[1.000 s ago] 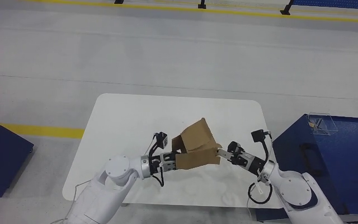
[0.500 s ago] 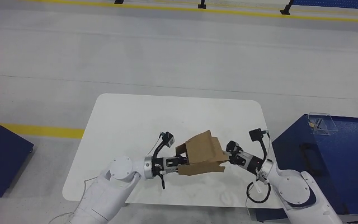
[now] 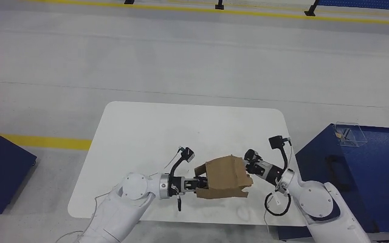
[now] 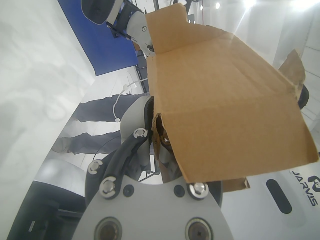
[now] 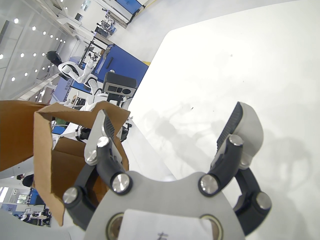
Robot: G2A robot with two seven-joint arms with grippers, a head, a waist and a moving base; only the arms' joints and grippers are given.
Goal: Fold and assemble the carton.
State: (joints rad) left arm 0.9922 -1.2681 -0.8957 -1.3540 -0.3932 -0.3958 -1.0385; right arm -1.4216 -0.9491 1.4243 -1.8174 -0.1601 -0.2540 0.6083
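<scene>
From above, the brown carton [image 3: 225,177] lies between the two sets of jaws, the left jaws at one end and the right jaws at the other. It sits close to the near edge of the white desk [image 3: 152,133], whose broad surface spreads beyond both jaws. A blue cabinet [image 3: 352,164] stands just past the desk's side edge, behind the right arm.

From the left wrist, the carton lies right over the left jaws and partly covers them, but I can tell that they pinch its wall. Its corrugated board is creased, with a ragged torn corner nearest the jaws.

From the right wrist, the right jaws are spread wide. One finger [image 5: 106,126] lies against the carton's folded end flap, the other out over the desk.
</scene>
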